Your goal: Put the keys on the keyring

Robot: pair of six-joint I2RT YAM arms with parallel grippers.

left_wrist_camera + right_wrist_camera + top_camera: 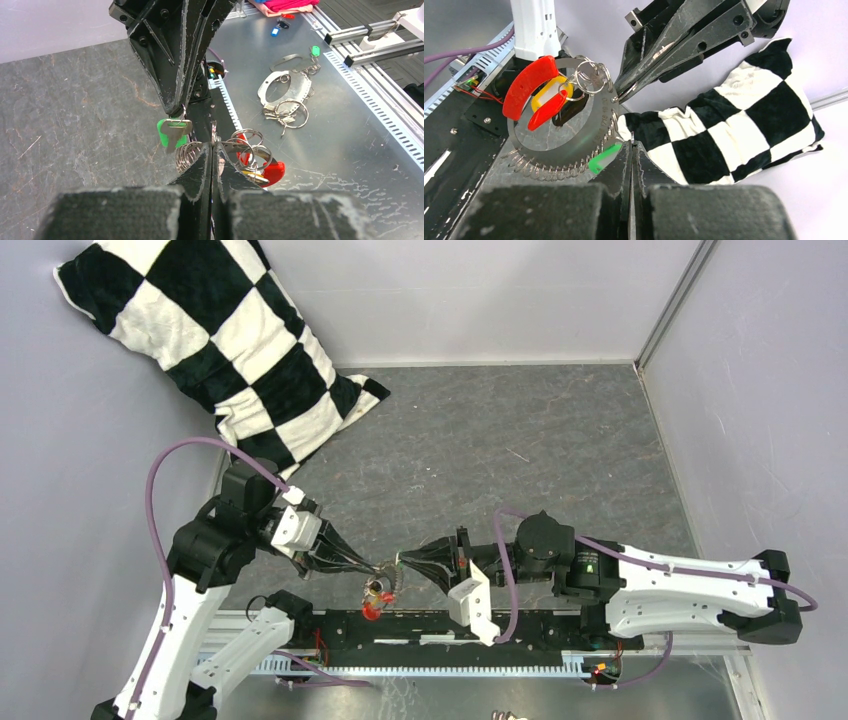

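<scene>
My left gripper [212, 148] is shut on the keyring [188, 155], a flat silver metal ring with small wire rings along its edge, held in the air above the table's near edge. Its red strap [273, 173] hangs to the right, with a yellow key [253, 175] beside it. My right gripper [631, 145] is shut on the small ring of the green key [604, 158], right against the keyring [556, 171]. The right wrist view also shows the red strap [528, 83], a red key [547, 110] and the yellow key [549, 95]. In the top view both grippers meet at the keyring [378, 587].
A black-and-white checked pillow [230, 340] leans in the far left corner. A metal tray [350, 145] in front of the arm bases holds spare key rings [287, 95], a green tag [315, 50] and a blue tag [275, 31]. Grey walls enclose the table.
</scene>
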